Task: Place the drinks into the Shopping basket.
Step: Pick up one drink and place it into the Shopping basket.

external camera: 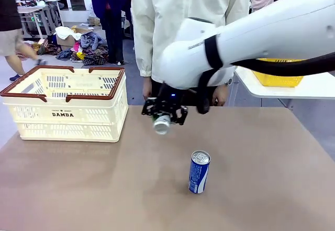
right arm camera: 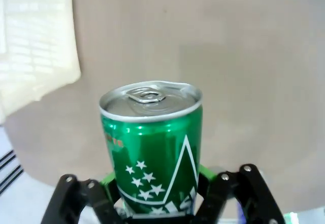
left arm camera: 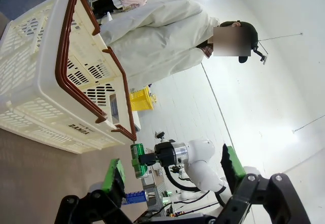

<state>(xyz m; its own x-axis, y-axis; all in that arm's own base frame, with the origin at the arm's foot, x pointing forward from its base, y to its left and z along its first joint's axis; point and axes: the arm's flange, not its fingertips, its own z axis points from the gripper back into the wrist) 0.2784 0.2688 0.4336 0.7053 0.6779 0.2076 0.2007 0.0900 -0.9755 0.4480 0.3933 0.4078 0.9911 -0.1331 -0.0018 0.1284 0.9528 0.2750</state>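
Right wrist view: end effector (right arm camera: 156,179) grips green can (right arm camera: 152,132).

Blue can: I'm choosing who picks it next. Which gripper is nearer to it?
Right. The right gripper, shut on the green can, hangs above the table just beyond the blue can; the left gripper views it from far off.

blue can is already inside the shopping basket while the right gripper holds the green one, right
Not quite. The blue can is not in the Shopping basket: the front view shows it standing upright on the table, apart from the basket. The rest holds: the right gripper is shut on the green can.
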